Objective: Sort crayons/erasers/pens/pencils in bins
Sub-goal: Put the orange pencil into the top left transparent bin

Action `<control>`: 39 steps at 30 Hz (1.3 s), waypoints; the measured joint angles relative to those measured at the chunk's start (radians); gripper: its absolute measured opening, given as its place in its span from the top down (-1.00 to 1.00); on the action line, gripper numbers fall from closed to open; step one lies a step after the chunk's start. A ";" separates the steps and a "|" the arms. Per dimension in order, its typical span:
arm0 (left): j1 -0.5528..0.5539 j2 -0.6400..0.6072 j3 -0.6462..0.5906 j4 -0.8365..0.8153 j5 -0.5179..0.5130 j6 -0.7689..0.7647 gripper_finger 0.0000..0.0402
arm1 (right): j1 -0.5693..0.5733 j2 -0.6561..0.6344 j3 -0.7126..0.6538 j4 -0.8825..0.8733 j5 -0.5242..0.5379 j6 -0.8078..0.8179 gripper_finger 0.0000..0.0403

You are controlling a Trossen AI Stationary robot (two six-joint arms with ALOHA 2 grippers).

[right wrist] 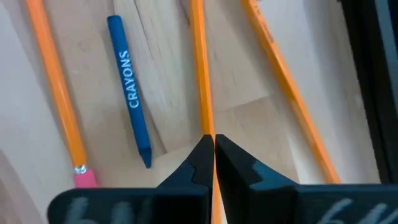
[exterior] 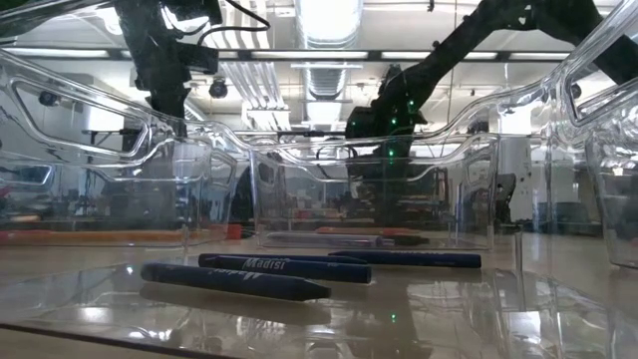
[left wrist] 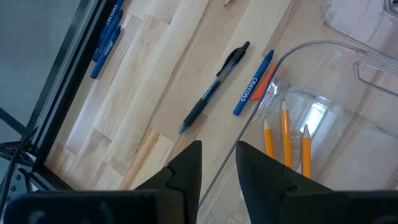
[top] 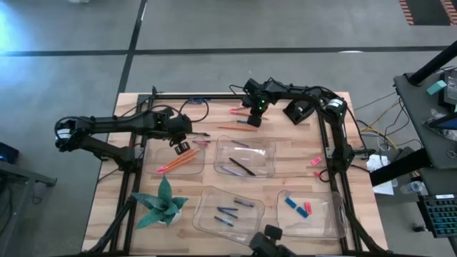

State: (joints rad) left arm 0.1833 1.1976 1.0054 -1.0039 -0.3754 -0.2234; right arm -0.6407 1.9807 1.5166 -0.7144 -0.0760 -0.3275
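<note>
While held low at the far edge of the wooden tabletop (top: 285,175), beyond the middle clear plastic bin (top: 245,158), right tool (right wrist: 214,144) pinched shut, empty, above a thin orange pencil (right wrist: 200,68) running straight beneath its dark fingers. Beside that pencil on the wood, seen from the right wrist: a blue crayon (right wrist: 130,87) printed CRAYONS, a second orange pencil with a pink eraser end (right wrist: 60,93), and a third orange pencil (right wrist: 287,93) slanting away on the other side.

Over to the left of the middle bin, left tool (left wrist: 217,165) hanging above the far rim of the left clear bin (top: 178,163), fingers parted a little with nothing visibly between them. Just past that rim, outside the bin: a black click pen (left wrist: 214,88) and a short blue crayon (left wrist: 253,84) lying side by side, with an orange stick tucked against the crayon. Inside the left bin, three orange pencils (left wrist: 285,134) lying together.

In the middle bin, dark pens (top: 241,168). Nearer than the middle bin, a clear bin holding blue crayons (exterior: 234,282); to its right, a clear bin with blue and red erasers (top: 299,206). Right of the middle bin, loose on the tabletop, small pink erasers (top: 316,160). At the near left corner, a green potted plant (top: 163,203).
</note>
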 joint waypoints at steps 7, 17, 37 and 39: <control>0.000 0.000 0.000 0.000 0.000 0.000 0.58 | 0.001 0.011 0.000 0.022 -0.004 0.044 0.83; 0.000 0.000 0.000 0.000 0.000 0.000 0.58 | 0.006 0.020 0.001 0.129 -0.007 0.061 0.33; 0.000 0.000 0.000 0.002 0.000 0.001 0.58 | 0.027 0.032 0.013 0.150 -0.010 -0.024 0.39; 0.000 0.000 0.000 0.002 0.000 -0.005 0.58 | 0.027 0.032 0.013 0.130 -0.009 -0.013 0.38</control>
State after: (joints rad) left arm 0.1832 1.1976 1.0054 -1.0019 -0.3756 -0.2279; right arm -0.6132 2.0129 1.5295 -0.5843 -0.0853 -0.3406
